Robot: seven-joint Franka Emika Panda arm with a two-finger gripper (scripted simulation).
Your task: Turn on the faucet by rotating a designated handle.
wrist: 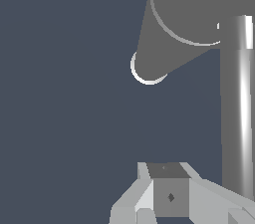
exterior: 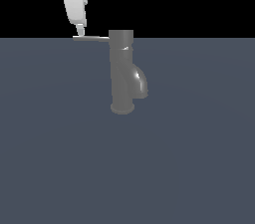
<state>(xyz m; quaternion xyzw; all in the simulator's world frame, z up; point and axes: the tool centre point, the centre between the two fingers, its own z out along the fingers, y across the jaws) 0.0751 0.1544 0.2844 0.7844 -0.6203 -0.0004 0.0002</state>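
The dull grey faucet (exterior: 122, 73) stands upright on its flared base in the middle of the exterior view, with its short curved spout (exterior: 140, 82) bulging toward that view's right. The thin handle (exterior: 92, 38) projects level from the top cap toward that view's left. My gripper (exterior: 79, 32) comes down from above, its tip at the handle's outer end, touching or just beside it. In the wrist view the faucet (wrist: 199, 9) is seen from above. The handle (wrist: 236, 108) runs as a long rod beside my gripper (wrist: 169, 193). The fingers look closed together with nothing between them.
The faucet stands on a flat blue-grey floor (exterior: 60, 158) that fills the lower part of the exterior view. Behind it is plain black background. No other objects show.
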